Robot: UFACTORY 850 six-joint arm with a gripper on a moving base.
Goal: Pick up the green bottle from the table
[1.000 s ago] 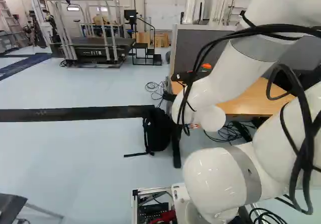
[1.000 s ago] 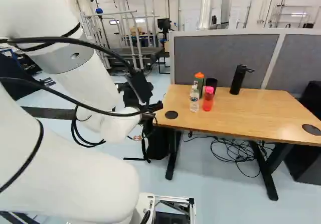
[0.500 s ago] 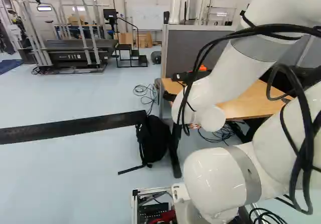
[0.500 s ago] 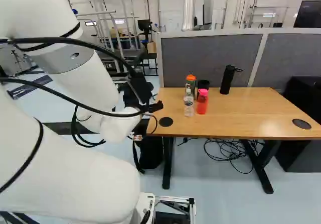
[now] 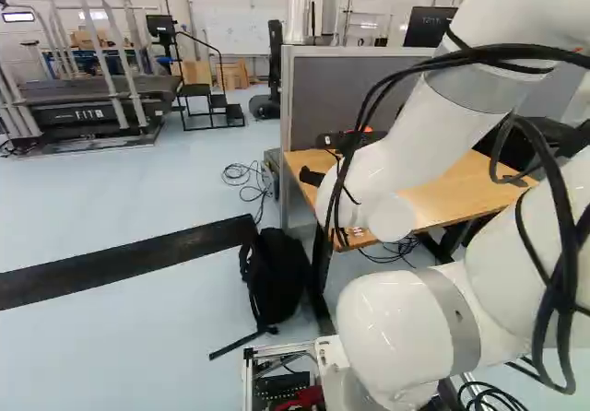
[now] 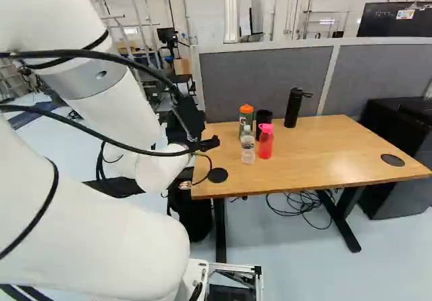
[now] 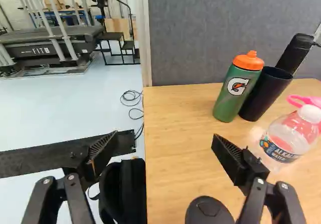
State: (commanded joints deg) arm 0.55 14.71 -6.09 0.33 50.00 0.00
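My gripper [image 6: 205, 143] hangs over the near left corner of the wooden table [image 6: 317, 149] in the right base view. The wrist view shows the gripper [image 7: 165, 139] with its two fingers wide apart and nothing between them. Ahead of the fingers, toward the far edge, the green bottle [image 7: 237, 89] with an orange cap stands on the table. In the right base view the green bottle [image 6: 245, 117] is partly covered by a clear water bottle.
Close beside the green bottle stand a black cup [image 7: 266, 93], the clear water bottle [image 7: 288, 138] and a red bottle [image 6: 265, 143]. A black flask [image 6: 293, 107] stands farther right. Behind rises a grey partition [image 6: 266, 78]. A black backpack [image 5: 275, 277] lies by the table leg.
The base has moved, turning right and coming nearer the table; the scene shifts left in both base views. The arm keeps its pose against its lowest joint, and the gripper stays open.
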